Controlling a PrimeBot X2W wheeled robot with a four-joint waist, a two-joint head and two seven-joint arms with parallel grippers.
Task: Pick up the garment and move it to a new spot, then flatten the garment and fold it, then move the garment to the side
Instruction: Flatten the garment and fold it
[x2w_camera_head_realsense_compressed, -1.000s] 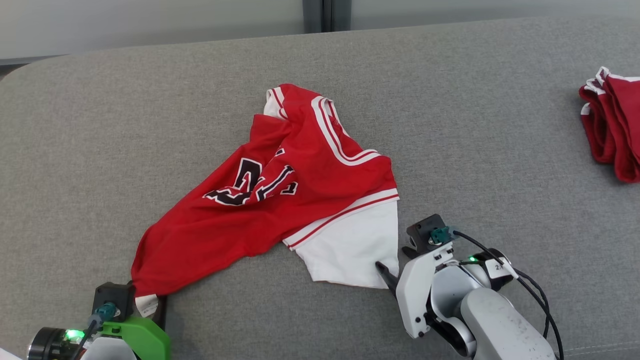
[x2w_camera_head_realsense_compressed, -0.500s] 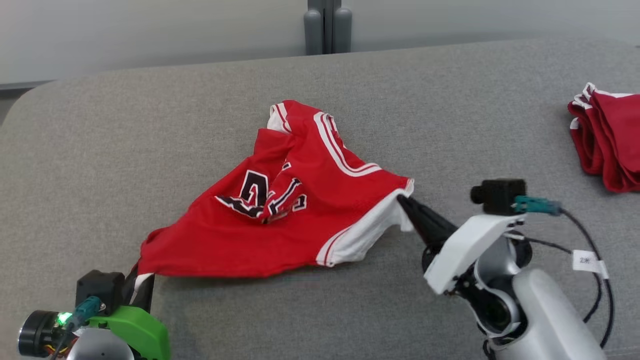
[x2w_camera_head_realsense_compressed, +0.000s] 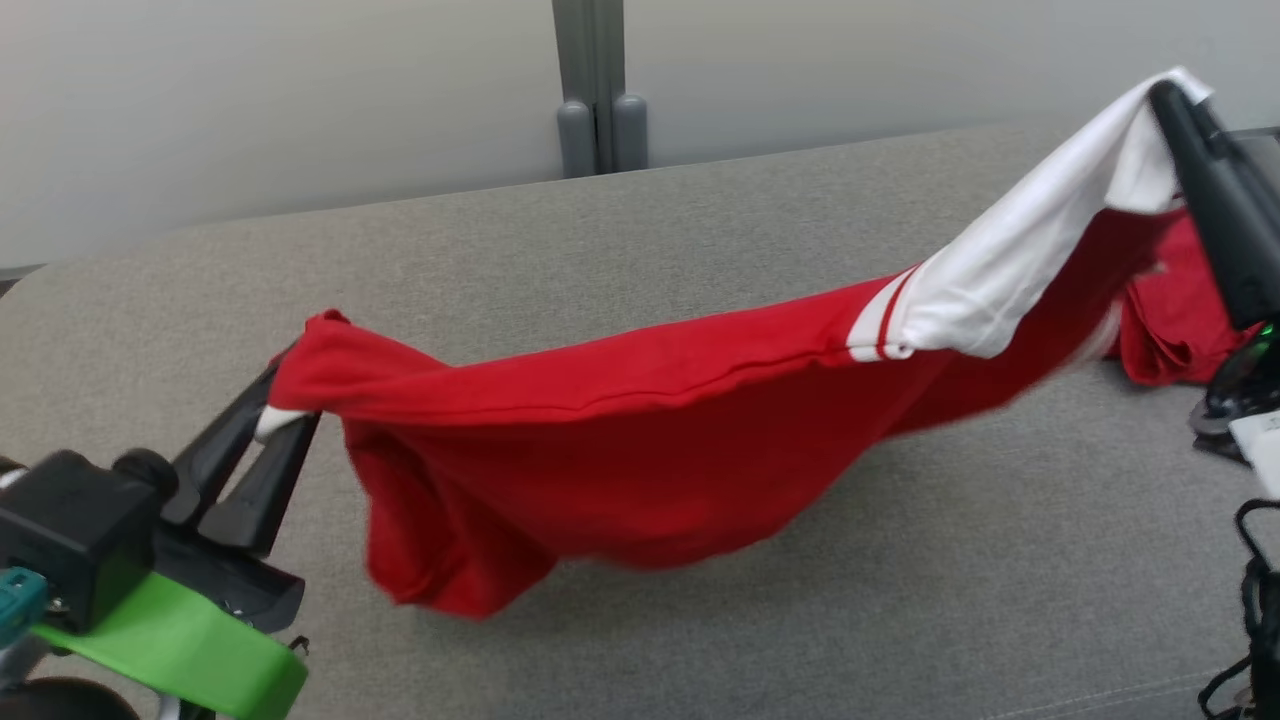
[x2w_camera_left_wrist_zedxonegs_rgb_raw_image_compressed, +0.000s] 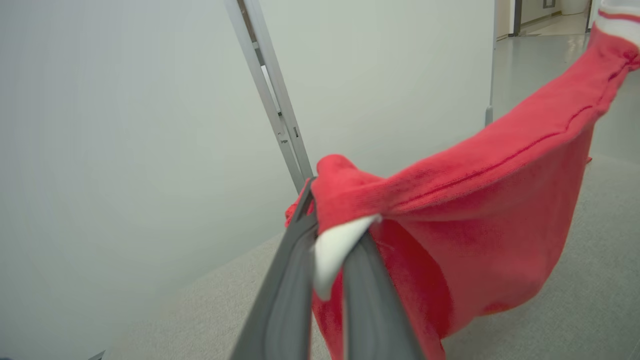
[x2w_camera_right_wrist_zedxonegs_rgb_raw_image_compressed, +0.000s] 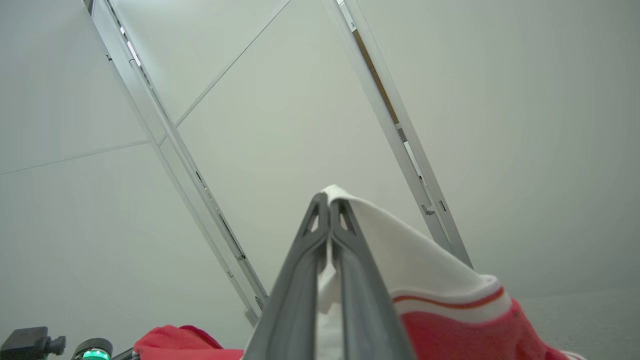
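The garment (x2w_camera_head_realsense_compressed: 640, 440), a red jersey with white trim, hangs stretched in the air between both grippers and sags in the middle just above the grey surface (x2w_camera_head_realsense_compressed: 700, 620). My left gripper (x2w_camera_head_realsense_compressed: 285, 400) at the left is shut on one red-and-white corner; the left wrist view shows the garment (x2w_camera_left_wrist_zedxonegs_rgb_raw_image_compressed: 450, 225) pinched in my left gripper (x2w_camera_left_wrist_zedxonegs_rgb_raw_image_compressed: 330, 235). My right gripper (x2w_camera_head_realsense_compressed: 1165, 95) is raised at the upper right, shut on the white hem. In the right wrist view my right gripper (x2w_camera_right_wrist_zedxonegs_rgb_raw_image_compressed: 329, 200) clamps the garment (x2w_camera_right_wrist_zedxonegs_rgb_raw_image_compressed: 425, 270) against the wall backdrop.
A pile of red folded garments (x2w_camera_head_realsense_compressed: 1180, 320) lies at the right, partly behind the lifted jersey. A pale wall with a grey post (x2w_camera_head_realsense_compressed: 595, 90) stands beyond the surface's far edge. Cables (x2w_camera_head_realsense_compressed: 1255, 600) hang at the lower right.
Both grippers have lifted the garment off the surface and pulled it taut; the right gripper rose high to the upper right. The head camera has also tilted up.
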